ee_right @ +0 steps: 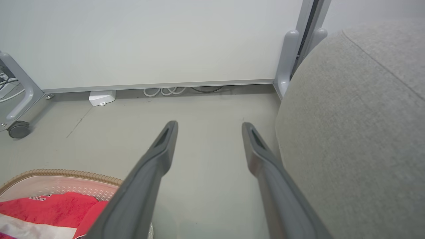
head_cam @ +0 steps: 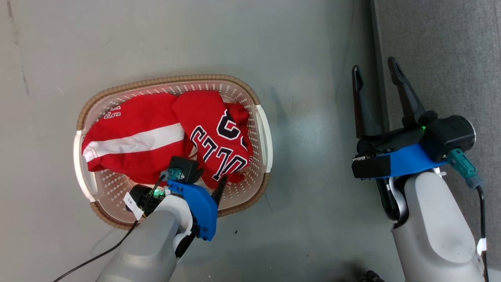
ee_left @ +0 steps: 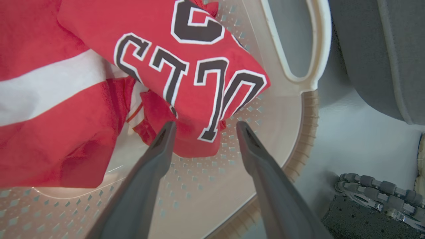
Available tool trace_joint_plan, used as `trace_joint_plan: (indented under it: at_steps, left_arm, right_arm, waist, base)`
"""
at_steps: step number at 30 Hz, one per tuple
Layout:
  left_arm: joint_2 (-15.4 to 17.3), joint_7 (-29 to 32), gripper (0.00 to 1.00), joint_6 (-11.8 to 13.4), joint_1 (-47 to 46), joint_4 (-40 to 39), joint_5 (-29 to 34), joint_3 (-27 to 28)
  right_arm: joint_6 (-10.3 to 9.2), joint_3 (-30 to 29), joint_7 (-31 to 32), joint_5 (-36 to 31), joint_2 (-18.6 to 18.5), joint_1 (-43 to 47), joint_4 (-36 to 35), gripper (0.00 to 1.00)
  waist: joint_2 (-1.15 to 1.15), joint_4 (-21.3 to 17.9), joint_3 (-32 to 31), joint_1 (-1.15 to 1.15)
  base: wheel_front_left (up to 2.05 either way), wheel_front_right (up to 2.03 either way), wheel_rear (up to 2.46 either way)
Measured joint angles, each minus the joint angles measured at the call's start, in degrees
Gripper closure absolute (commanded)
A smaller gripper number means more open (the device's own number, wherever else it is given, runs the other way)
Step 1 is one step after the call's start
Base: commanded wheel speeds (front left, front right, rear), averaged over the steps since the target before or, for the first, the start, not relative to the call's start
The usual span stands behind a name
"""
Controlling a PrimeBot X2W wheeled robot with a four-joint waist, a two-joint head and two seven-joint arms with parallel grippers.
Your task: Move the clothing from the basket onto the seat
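- The light-grey seat [head_cam: 442, 58] is waiting at my right, well apart from the basket.
- The perforated laundry basket [head_cam: 172, 79] is sitting on the floor, holding both garments. The white-striped red garment [head_cam: 133, 141] is lying on its left side, with the lettered jersey [head_cam: 219, 133] partly over it.
- Both are looking soft, light and floppy, and the jersey's bunched near edge is probably offering the best pinch.
- My left gripper [ee_left: 204, 127] is reaching in, fingers spread wide, tips flanking that edge and gripping nothing.
- My right gripper [head_cam: 375, 68] is hanging wide and empty beside the seat.

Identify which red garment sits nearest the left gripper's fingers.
The jersey with black lettering: its hem shows between the fingers; the white-striped garment lies beside them.
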Motion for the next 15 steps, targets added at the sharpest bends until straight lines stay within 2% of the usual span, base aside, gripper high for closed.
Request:
trace_joint_plan:
  at_steps: [15]
  left_arm:
    - [0.0, -0.2, 0.00, 0.0, -7.0, 2.6, -5.0, -7.6]
  right_arm:
    - [0.00, -0.2, 0.0, -0.3, 0.0, -2.3, -2.9, 0.00]
  waist:
    - [0.00, -0.6, 7.2, 0.00]
  base:
    - [0.00, 0.00, 0.00]
